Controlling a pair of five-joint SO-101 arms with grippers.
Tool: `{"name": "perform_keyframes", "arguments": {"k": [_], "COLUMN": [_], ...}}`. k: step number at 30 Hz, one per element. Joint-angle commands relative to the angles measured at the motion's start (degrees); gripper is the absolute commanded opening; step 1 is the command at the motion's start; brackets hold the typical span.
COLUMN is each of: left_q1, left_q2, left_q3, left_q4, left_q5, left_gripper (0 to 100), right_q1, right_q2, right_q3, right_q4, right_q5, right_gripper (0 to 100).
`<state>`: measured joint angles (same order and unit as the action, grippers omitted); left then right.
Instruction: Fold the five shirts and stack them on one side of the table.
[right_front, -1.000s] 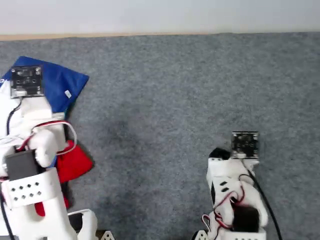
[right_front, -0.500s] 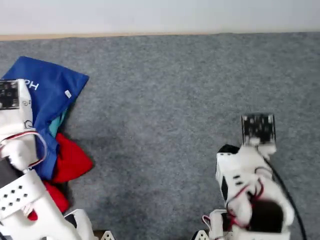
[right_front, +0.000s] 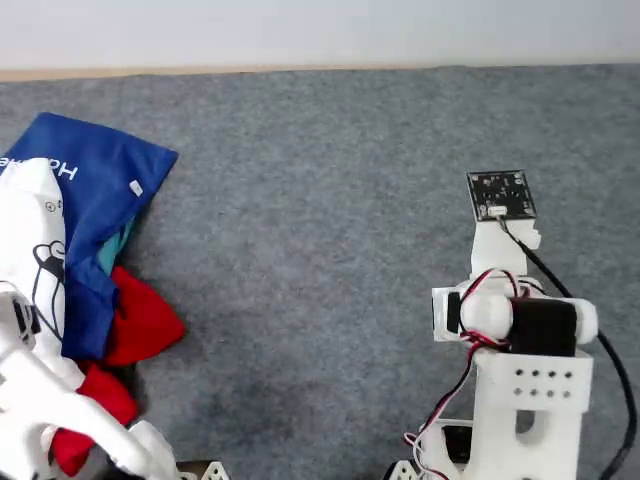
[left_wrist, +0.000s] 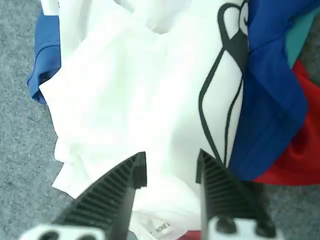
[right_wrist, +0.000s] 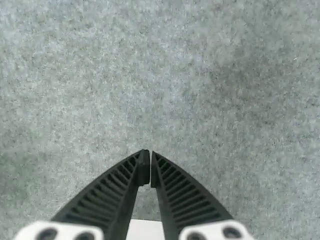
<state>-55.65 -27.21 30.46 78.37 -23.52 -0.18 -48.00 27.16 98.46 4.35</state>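
High view: a grey-carpeted table (right_front: 320, 200) runs to a pale wall (right_front: 320, 30) along its far edge. The right arm (right_front: 520, 340) stands at the near edge, right of centre, with red and black wires looped about its joints, well apart from the shirts. The left arm (right_front: 50, 410) rises at the near left corner and covers the near end of the pile.

All the shirts lie unfolded in one heap against the left edge. The blue shirt (right_front: 100, 175) lies farthest back, spread flat, with white lettering partly covered by the white shirt (right_front: 30, 250) draped over it. A sliver of teal shirt (right_front: 118, 240) peeps out between the blue and the red shirt (right_front: 140, 325), which is bunched at the near side.

Left wrist view: the left claw (left_wrist: 170, 162) hangs just above the white shirt (left_wrist: 135, 90), its jaws apart and holding nothing. That shirt is crumpled, bears a black line drawing (left_wrist: 220, 100), and shows a small label (left_wrist: 160, 229) near the claw. Blue (left_wrist: 272, 110), red (left_wrist: 295, 160) and teal (left_wrist: 305, 35) cloth lie beside it.

Right wrist view: the right claw (right_wrist: 149, 160) is closed, tips together, over bare carpet.

Four colours can be counted; whether a fifth shirt lies beneath cannot be told, since the pile is cut off by the left edge of the high view.
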Motion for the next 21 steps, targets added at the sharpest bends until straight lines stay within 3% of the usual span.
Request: {"name": "perform_keyframes", "arguments": {"k": [1,8,21], "left_q1": [-2.02,-2.73,-12.13], "left_q2": [1.32,7.74,19.69], "left_q3": [-2.51,-2.86,-14.02], "left_q4": [-3.08,-4.92,-9.93], "left_q5": [-1.05,-1.05,-0.97], "left_gripper": [19,19,27], "right_q1": [0.57,0.57,0.57], "right_q2": [1.45,4.0,4.18], "right_q3": [-2.64,-2.64,-2.64], "right_q4": [-0.13,-0.13,-0.13], "right_q5": [0.62,0.62,0.62], "right_gripper": [1.2,1.2,1.2]}}
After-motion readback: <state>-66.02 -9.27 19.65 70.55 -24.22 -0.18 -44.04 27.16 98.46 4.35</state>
